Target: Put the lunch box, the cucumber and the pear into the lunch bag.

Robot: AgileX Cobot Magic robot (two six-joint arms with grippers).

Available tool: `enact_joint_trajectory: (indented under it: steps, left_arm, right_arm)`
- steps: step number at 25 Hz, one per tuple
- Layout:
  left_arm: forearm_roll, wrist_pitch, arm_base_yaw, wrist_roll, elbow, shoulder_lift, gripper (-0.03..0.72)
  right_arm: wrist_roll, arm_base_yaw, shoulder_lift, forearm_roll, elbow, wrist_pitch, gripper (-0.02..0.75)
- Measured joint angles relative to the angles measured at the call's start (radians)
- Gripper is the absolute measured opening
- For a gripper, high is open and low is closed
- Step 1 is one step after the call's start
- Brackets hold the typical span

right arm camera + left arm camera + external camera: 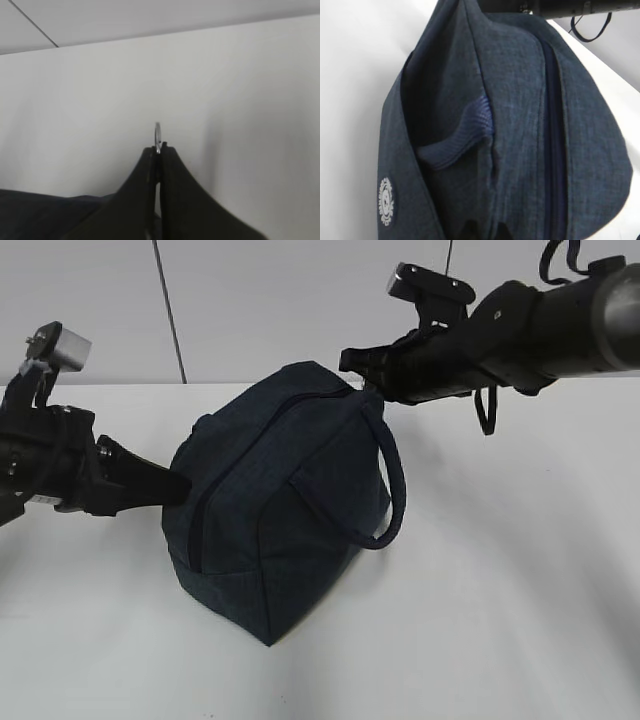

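Observation:
The dark navy lunch bag (280, 500) stands on the white table, its zipper (200, 510) closed along the top and down the left end. My left gripper (183, 486) is shut on a fold of fabric at the bag's left end; its dark fingertips (468, 232) show at the bottom edge against the bag (515, 110). My right gripper (350, 362) is at the bag's upper right corner, shut on the metal ring pull (158, 134), which sticks out past the closed jaws of the gripper (158, 149). The lunch box, cucumber and pear are out of view.
The bag's looped handle (396, 490) hangs down its right side, and a ribbed handle loop (455, 145) lies against the fabric. A round white logo patch (386, 201) sits on the bag's side. White table (500, 620) surrounds the bag, with a grey wall behind.

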Motion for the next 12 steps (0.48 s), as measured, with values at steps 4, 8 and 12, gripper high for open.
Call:
enact_joint_trajectory:
  steps: [4, 8, 12]
  left_arm:
    - [0.000, 0.000, 0.000, 0.000, 0.000, 0.000, 0.003]
    - [0.000, -0.001, 0.000, 0.000, 0.000, 0.000, 0.003]
    - [0.000, -0.011, 0.000, 0.000, 0.000, 0.000, 0.012]
  right_arm:
    - [0.000, -0.005, 0.058, 0.045, -0.008, 0.032, 0.000]
    - [0.002, -0.008, 0.077, 0.088, -0.010, 0.038, 0.000]
    - [-0.011, -0.008, 0.068, 0.092, -0.010, 0.038, 0.011]
